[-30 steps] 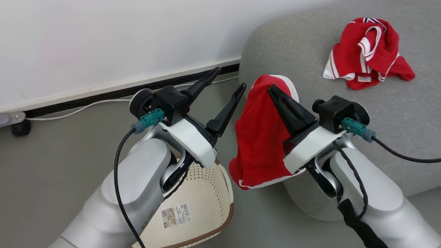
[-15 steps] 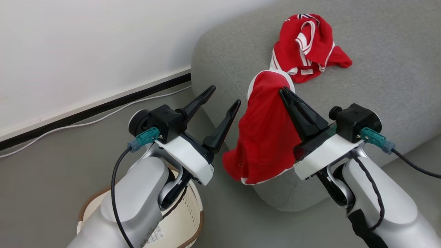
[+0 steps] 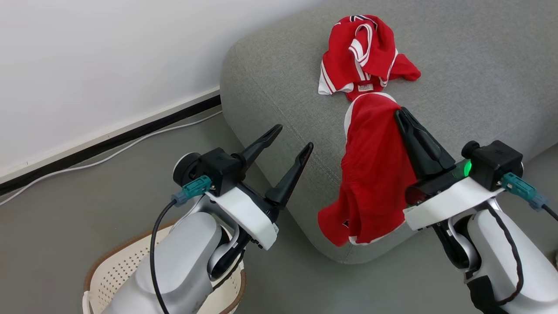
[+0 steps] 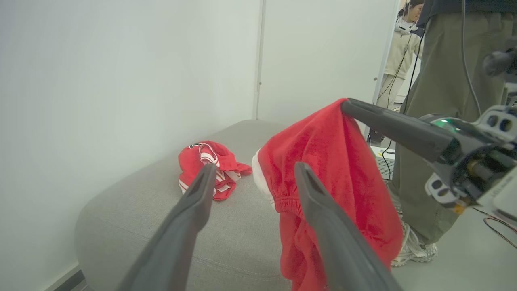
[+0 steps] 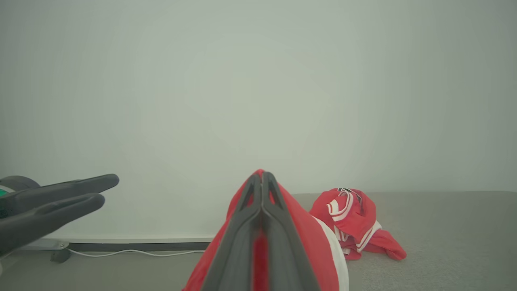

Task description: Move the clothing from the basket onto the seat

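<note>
Basket (image 3: pixel 113 270) low and nearest. Left hand (image 3: pixel 294 136) spread wide, holding nothing. Right hand (image 3: pixel 399 112) pinched tight on a red garment (image 3: pixel 370 174), which dangles over the seat's (image 3: pixel 270 87) front corner, lifted to clear the edge, I'd say. Farther back, the other garment (image 3: pixel 362 52) lies crumpled on the seat.

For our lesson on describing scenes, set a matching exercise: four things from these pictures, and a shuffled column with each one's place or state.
1. left dark two-fingered end effector
2. right dark two-fingered end effector
3. crumpled red striped fabric garment
4. cream perforated plastic basket

A. lying on the grey fabric seat
B. open, empty
C. on the floor
D. shut on the hanging red fabric garment

Pairs: 1-B, 2-D, 3-A, 4-C
</note>
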Motion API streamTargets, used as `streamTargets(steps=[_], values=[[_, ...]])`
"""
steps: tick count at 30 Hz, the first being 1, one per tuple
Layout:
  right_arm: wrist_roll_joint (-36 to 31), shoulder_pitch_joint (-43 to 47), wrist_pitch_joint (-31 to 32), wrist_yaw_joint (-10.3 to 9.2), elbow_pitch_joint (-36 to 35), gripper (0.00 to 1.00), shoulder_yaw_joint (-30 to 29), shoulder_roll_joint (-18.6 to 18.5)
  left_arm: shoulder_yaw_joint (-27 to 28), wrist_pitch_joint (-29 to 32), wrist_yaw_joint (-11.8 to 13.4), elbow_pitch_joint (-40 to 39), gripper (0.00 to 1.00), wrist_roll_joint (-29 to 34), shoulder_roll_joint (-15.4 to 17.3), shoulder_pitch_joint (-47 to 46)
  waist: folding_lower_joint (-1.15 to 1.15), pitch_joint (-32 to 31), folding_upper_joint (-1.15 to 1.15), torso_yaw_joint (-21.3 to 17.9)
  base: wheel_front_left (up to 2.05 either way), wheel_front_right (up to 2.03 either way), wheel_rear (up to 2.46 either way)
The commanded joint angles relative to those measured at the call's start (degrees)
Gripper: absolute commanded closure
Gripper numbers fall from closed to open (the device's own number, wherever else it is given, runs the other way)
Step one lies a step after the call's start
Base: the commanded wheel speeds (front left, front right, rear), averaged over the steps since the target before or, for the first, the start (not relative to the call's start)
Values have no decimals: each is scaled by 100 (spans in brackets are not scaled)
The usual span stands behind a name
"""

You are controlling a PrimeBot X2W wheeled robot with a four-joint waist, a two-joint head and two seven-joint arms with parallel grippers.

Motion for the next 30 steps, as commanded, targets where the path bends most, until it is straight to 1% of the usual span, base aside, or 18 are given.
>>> streamTargets(steps=[1, 4, 9, 16, 18, 23, 30], values=[[-95, 81, -35, 23, -228, 100, -40, -49, 149, -35, -23, -136, 0, -25, 54, -132, 0, 15, 0, -6, 0, 0, 0], [-143, 157, -35, 23, -330, 100, -171, -83, 121, -35, -23, -130, 0, -42, 47, -137, 0, 36, 0, -12, 0, 0, 0], [-259, 121, -35, 23, -391, 100, -554, -243, 52, -35, -23, -129, 0, -30, 54, -117, 0, 139, 0, -18, 0, 0, 0], [-431, -544, -35, 23, -129, 100, -1027, -571, 32, -35, -23, -107, 0, 77, 84, -98, 0, 468, 0, -15, 0, 0, 0], [-431, -769, -35, 23, -21, 100, -1208, -659, 25, -35, -23, -100, 0, 110, 80, -86, 0, 607, 0, 1, 0, 0, 0], [-468, -1271, -35, 23, 196, 100, -1647, -940, -111, -35, -23, -43, 0, 184, 43, -212, 0, 1079, 0, 184, 0, 0, 0], [-572, -1819, -35, 23, 274, 100, -2417, -1272, -375, -35, -23, 60, 0, 289, 9, -606, 0, 1846, 0, 478, 0, 0, 0]])
